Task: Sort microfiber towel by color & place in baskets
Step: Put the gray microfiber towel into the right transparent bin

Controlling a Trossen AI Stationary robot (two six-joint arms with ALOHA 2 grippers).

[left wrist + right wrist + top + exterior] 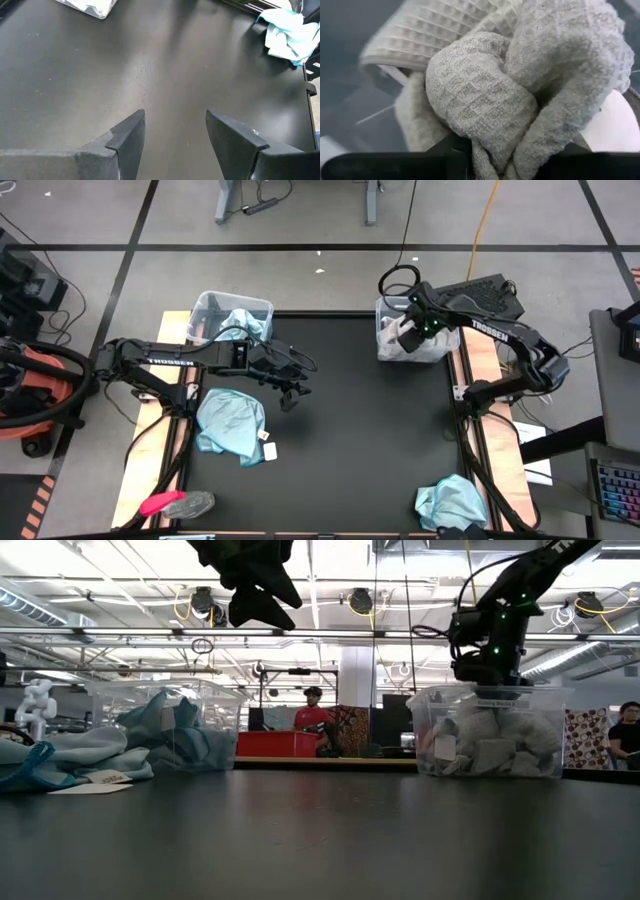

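Note:
My right gripper point(408, 332) point(487, 670) reaches down into the far right basket point(383, 352) point(545, 700), shut on a pale grey-white towel point(485, 95). More grey-white towels point(490, 745) lie in that basket. The far left basket point(214, 299) point(215, 715) holds a teal towel point(243, 319). My left gripper point(292, 394) point(175, 117) hangs open above bare table, right of a crumpled teal towel point(230, 426) point(70, 755) lying flat. Another teal towel point(452, 502) point(286, 29) lies at the near right edge. My right gripper point(502, 160) has a bunched wad of the grey-white towel between its two fingers, coming from above and pointing down into the basket. Several folds point(492, 145) pass between the fingers and the rest bulges up before the wrist. Whether the towel rests on the pile below is hidden.
A small pink-and-grey object point(178, 504) lies at the near left corner. A white tag point(269, 450) sits beside the left teal towel. The table's middle point(360, 430) is bare black surface. People stand in the room beyond the far edge.

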